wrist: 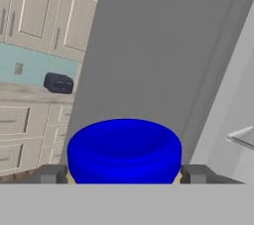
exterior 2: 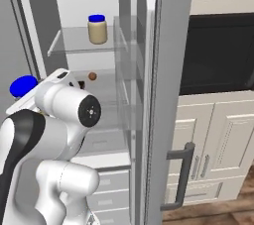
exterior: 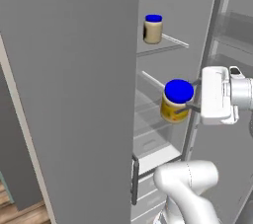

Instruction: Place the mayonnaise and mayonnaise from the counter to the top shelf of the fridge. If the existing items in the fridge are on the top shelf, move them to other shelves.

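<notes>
Gripping one mayonnaise jar [exterior: 176,100], the pincer [exterior: 190,101] leaves its label visible.

1. One mayonnaise jar [exterior: 153,28] is sitting on the top shelf [exterior: 170,45] inside the fridge [exterior: 74,94].
2. Second mayonnaise jar [exterior: 177,101] is hanging between the gripper [exterior: 190,100] fingers, in front of the open compartment, lower than the top shelf.
3. Small ball [exterior 2: 92,76] is lying on a lower shelf [exterior 2: 106,83], below the shelved jar.
</notes>
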You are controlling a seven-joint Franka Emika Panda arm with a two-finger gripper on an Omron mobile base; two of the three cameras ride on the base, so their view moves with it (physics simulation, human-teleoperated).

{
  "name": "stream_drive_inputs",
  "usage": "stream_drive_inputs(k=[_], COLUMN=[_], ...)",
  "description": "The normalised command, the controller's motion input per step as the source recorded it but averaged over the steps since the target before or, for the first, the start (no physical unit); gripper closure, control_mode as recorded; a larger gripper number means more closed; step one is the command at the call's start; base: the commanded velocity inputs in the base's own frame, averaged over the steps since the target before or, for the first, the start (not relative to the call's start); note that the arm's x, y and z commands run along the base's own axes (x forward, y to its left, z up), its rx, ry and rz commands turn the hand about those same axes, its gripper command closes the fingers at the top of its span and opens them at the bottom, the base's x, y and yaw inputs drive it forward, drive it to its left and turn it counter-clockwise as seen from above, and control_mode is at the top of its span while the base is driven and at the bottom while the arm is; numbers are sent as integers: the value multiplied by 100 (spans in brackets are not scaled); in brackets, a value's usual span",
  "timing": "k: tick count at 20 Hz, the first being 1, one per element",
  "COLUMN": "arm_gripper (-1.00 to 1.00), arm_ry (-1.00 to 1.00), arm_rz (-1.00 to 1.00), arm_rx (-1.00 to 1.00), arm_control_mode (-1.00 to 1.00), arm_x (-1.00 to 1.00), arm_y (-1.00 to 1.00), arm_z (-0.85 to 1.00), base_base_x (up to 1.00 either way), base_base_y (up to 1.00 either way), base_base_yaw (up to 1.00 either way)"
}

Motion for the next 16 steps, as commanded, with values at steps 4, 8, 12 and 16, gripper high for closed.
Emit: stream_drive_inputs(k=[4, 8, 12, 16], arm_gripper=[100, 100, 100, 100], arm_ry=[0, 0, 0, 0], arm_rz=[0, -1, -6, -12], arm_rx=[0, 8, 19, 10], arm_control_mode=[100, -100, -100, -100], arm_x=[0, 4, 11, 37], arm_y=[0, -9, -23, -3], arm_z=[0, 22, 59, 67], base_base_x=[38, 10, 0, 0], base_base_y=[-11, -6, 0, 0], base_base_yaw=[6, 0, 0, 0])
